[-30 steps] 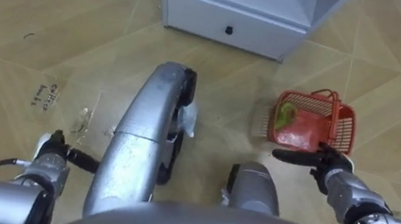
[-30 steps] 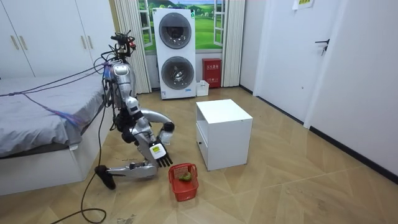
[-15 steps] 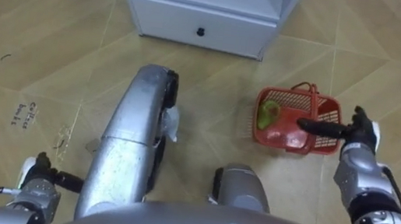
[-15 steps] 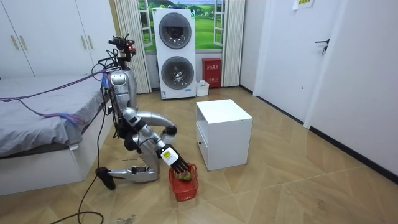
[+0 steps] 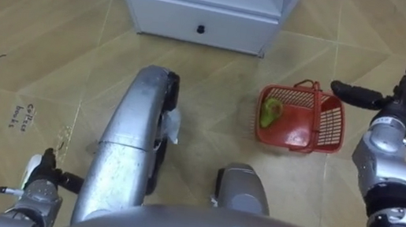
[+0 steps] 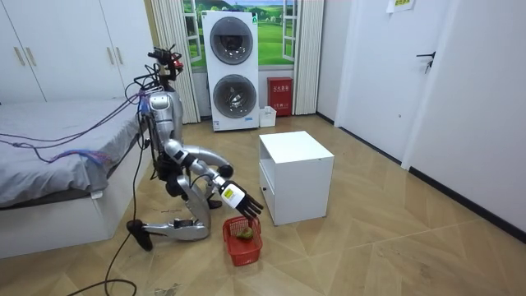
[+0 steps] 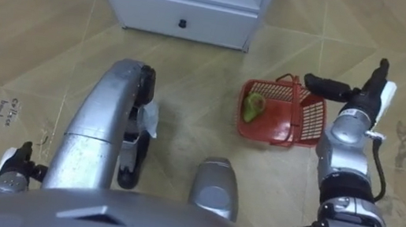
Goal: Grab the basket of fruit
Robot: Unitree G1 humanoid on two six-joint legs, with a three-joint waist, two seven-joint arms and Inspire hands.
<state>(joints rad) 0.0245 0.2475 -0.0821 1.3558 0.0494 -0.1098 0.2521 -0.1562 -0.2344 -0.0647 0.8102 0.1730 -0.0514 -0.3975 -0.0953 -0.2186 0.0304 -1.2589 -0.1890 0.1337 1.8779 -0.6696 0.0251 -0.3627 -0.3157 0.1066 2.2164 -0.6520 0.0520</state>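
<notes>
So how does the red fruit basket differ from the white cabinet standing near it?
The fruit basket is red with slotted walls; the cabinet is white with solid sides. The basket is far smaller and lower than the cabinet. The basket is open on top with a green fruit inside; the cabinet has a shut drawer with a dark knob. Both stand on the wooden floor, apart.

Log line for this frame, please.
robot: kneeling by cabinet | basket: on floor, fruit inside, ungrasped | right hand: open, just past basket | left hand: low at left
</notes>
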